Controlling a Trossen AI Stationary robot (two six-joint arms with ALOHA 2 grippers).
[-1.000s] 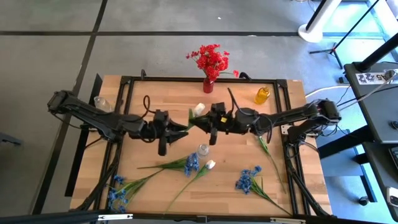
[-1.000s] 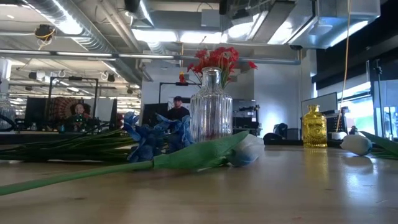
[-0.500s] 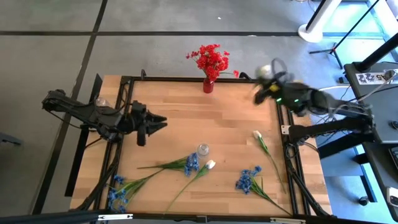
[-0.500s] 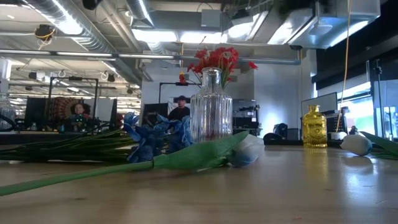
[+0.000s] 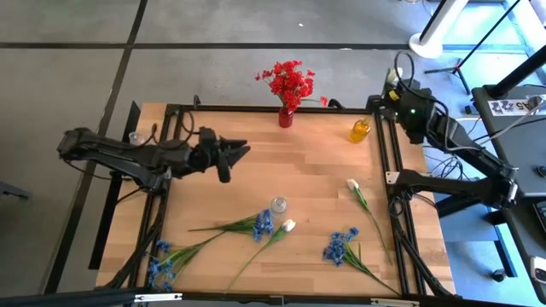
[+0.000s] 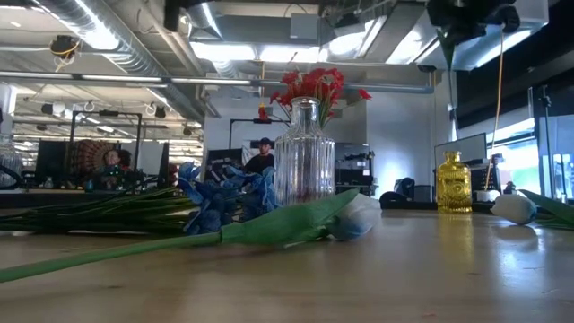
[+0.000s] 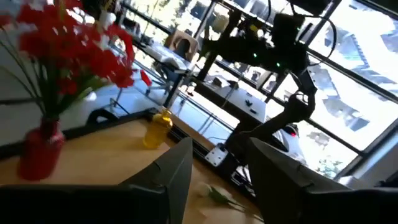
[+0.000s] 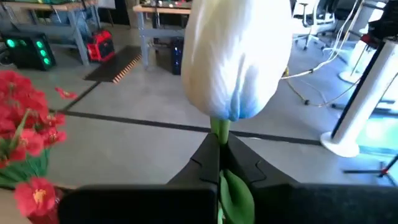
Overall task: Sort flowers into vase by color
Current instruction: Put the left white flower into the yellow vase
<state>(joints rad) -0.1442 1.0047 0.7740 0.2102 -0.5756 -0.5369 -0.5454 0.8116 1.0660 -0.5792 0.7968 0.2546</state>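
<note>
My right gripper [image 8: 219,155] is raised over the table's far right corner [image 5: 395,85], shut on a white tulip [image 8: 239,56]. My left gripper [image 7: 217,186] is open and empty over the table's left middle [image 5: 235,153], pointing toward the far right. The red flowers [image 5: 290,81] stand in a red vase [image 5: 286,117] at the far edge. Beside it stands a yellow vase [image 5: 360,130]. A clear glass vase [image 5: 278,205] stands mid-table. Two white tulips [image 5: 351,185] [image 5: 288,225] and blue flowers [image 5: 263,223] [image 5: 339,247] [image 5: 158,269] lie flat near the near edge. My right gripper pinches the white tulip's green stem [image 8: 219,127] between its two shut fingers, just below the bud. The bud stands out beyond the fingertips. A green leaf [image 8: 239,199] runs back between the fingers. The flower is lifted clear of the table.
A black frame [image 5: 256,109] rims the wooden table. Another small clear vase [image 5: 136,138] sits by the left rail. Bare wood lies between the far vases and the flowers near the near edge. People sit in the room beyond the table [image 6: 260,157].
A second ago both grippers met over the table's middle with a white tulip between them. My right gripper has since swung up and away to the far right corner, carrying the tulip. My left gripper drew back toward the left edge, then came partway right again.
</note>
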